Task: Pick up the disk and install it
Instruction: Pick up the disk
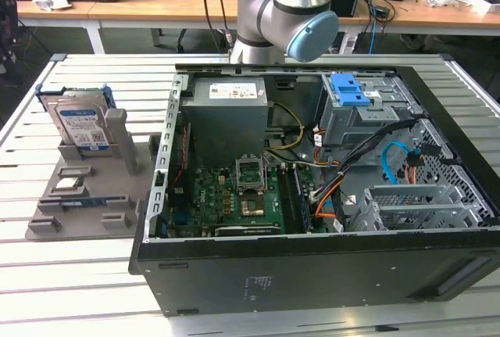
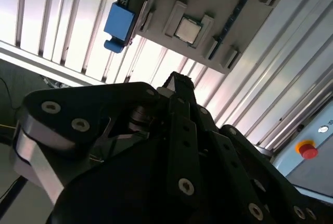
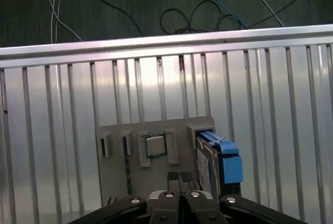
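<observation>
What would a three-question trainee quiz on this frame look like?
1. Short answer: in the exterior view, on which side of the computer case is the disk?
2. True or false: the gripper is holding the disk.
3. Multiple choice: the disk stands on edge in
A) the grey holder
B) the computer case
C) the gripper

Key:
1. The exterior view's left.
2. False. The gripper is shut on nothing, and the disk is apart from it.
3. A
</observation>
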